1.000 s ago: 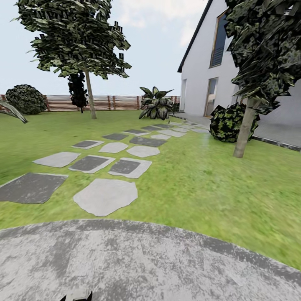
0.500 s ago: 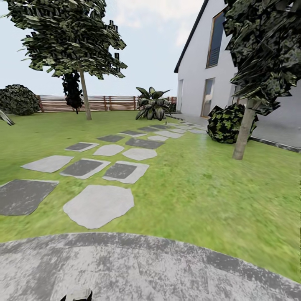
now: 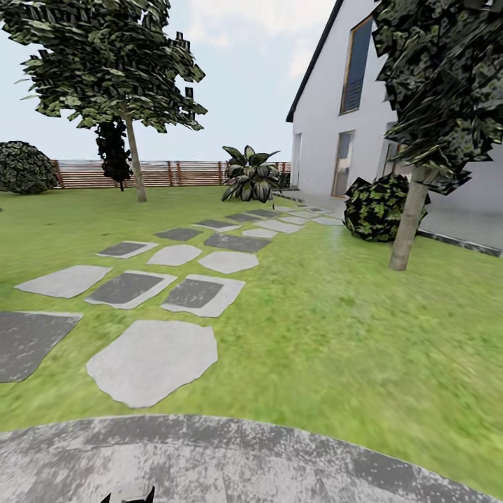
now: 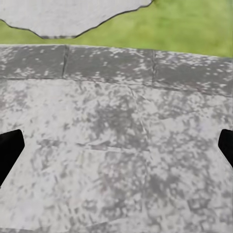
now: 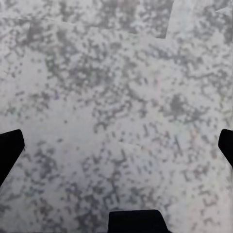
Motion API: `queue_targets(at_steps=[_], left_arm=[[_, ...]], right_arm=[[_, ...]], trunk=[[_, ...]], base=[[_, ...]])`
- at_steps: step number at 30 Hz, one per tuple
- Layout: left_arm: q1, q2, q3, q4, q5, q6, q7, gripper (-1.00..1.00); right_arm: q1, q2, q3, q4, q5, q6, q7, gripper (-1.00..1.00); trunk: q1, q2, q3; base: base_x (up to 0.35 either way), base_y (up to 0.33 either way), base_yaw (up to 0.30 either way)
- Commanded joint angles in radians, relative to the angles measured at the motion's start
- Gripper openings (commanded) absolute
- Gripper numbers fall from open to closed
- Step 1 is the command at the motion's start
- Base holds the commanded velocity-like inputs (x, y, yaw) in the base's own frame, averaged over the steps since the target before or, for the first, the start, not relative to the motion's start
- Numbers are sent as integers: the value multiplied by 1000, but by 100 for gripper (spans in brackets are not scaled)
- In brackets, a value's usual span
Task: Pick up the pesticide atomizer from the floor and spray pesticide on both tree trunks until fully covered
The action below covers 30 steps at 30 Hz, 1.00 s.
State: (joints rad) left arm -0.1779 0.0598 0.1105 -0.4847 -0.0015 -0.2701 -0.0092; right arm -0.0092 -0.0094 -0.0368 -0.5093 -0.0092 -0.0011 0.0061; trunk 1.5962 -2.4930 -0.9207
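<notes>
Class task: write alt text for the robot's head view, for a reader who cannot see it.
A green lawn crossed by grey stepping stones runs from a mottled paved edge toward a slatted wooden fence. A bare-trunked tree stands far left, another near right beside a white house.

The head camera looked forward over the lawn point(image 3: 335, 328), from above mottled grey paving point(image 3: 230, 461). Both wrist cameras faced down at that same paving point(image 4: 116, 145) point(image 5: 116, 97) from close, the left one nearer the grass edge point(image 4: 194, 24).
</notes>
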Motion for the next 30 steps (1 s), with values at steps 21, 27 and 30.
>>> queue_targets(at_steps=[21,27,30], left_arm=[[0,0,0,0,0,0,0,100],[0,0,0,0,0,0,0,100],[0,0,0,0,0,0,0,100]], right_arm=[[0,0,0,0,0,0,0,100],[0,0,0,0,0,0,0,100],[0,0,0,0,0,0,0,100]], trunk=[[0,0,0],[0,0,1],[0,0,4]], base=[[329,0,0],[329,0,-28],[329,0,-152]])
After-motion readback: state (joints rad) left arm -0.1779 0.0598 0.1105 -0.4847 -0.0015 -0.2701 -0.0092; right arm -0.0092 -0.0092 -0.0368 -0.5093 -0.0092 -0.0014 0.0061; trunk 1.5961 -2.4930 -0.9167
